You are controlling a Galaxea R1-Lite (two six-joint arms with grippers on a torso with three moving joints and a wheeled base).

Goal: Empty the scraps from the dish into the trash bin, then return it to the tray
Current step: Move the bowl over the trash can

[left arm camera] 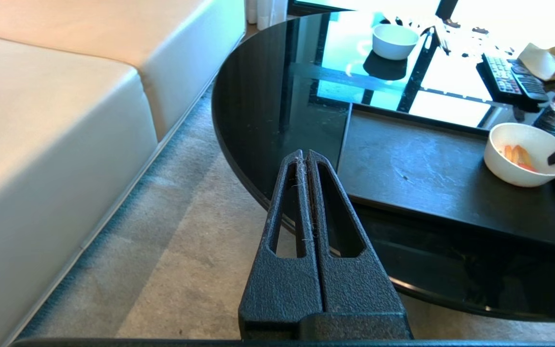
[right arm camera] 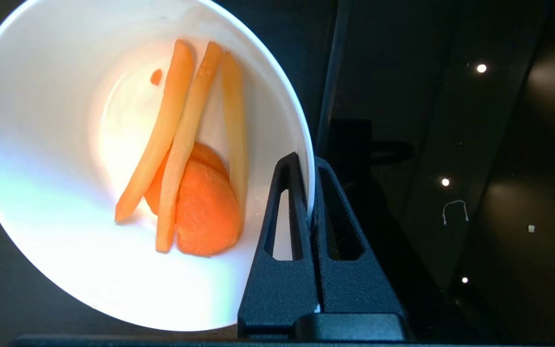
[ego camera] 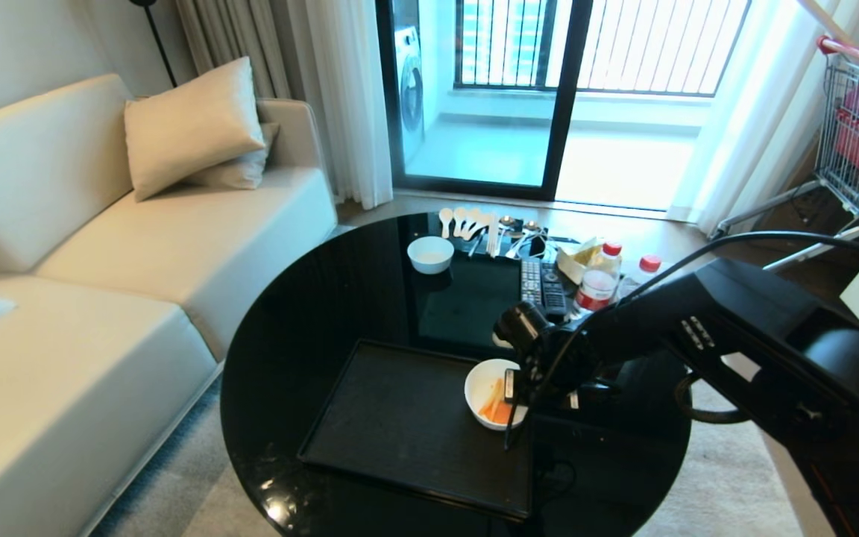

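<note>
On tray [ego camera: 400,425] | right end effector [right arm camera: 310,193] pinches dish [right arm camera: 65,193] rim | writing unreadable

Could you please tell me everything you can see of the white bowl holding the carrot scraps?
The dish is a plain round deep bowl, glossy white, apparently ceramic. It sits upright at the right-hand edge of the black tray on the round black table. Inside lie the scraps: pale orange strips over round carrot slices. The right claw is shut on its rim, one finger inside and one outside.
</note>
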